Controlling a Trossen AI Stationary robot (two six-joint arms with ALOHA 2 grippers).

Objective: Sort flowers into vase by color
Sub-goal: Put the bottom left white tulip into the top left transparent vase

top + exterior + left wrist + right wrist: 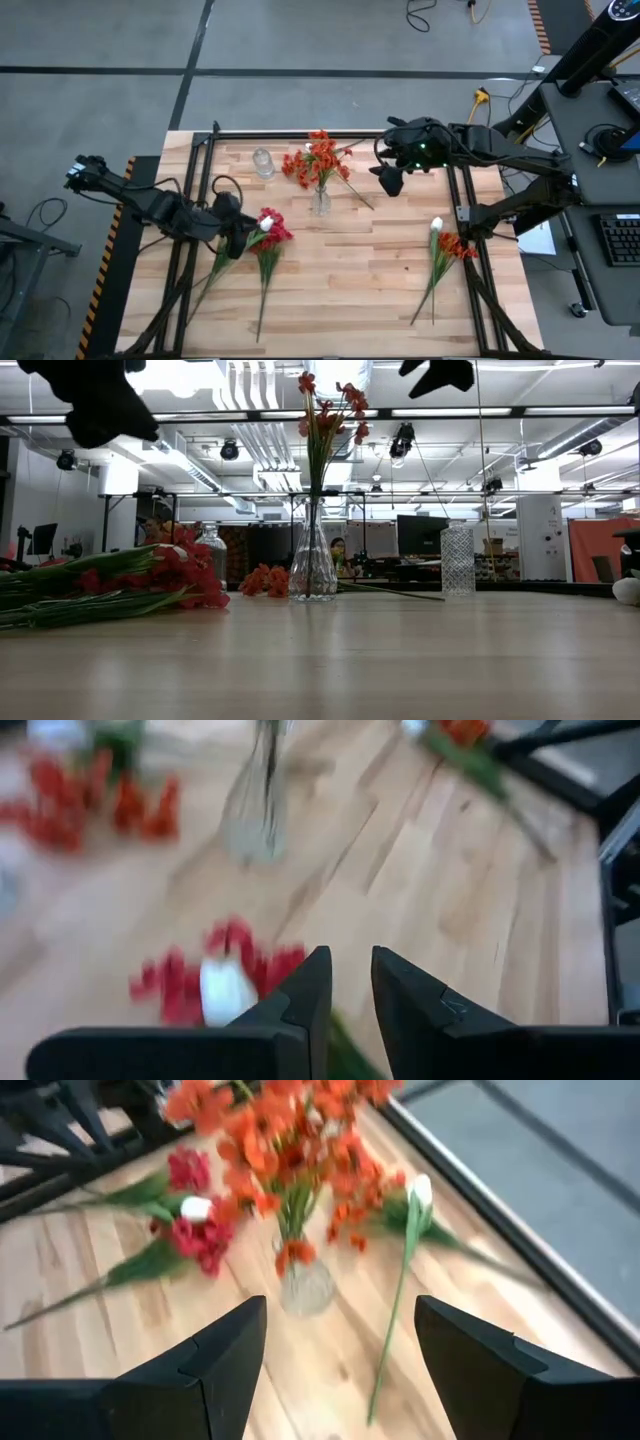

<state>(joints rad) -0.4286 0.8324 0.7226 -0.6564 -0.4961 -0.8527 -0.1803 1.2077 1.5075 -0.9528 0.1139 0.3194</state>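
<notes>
A clear glass vase (pixel 320 200) near the table's middle holds orange flowers (pixel 318 160) upright. Red flowers with one white bloom (pixel 268 230) lie flat on the left part of the table. Orange flowers and a white one (pixel 445 245) lie flat on the right part. One white-bloomed stem (pixel 405 1270) lies on the table beside the vase (pixel 305 1285). My left gripper (pixel 348 955) hangs just left of the red blooms (pixel 235 975), its fingers narrowly open and holding nothing. My right gripper (pixel 340 1305) hangs high, right of the vase, partly open with nothing in it.
An empty glass vase (pixel 263 162) stands left of the orange one toward the far edge. A faceted glass vase (pixel 457 558) shows in the low view, right of the middle vase (pixel 312 565). A black metal frame (pixel 300 133) borders the table.
</notes>
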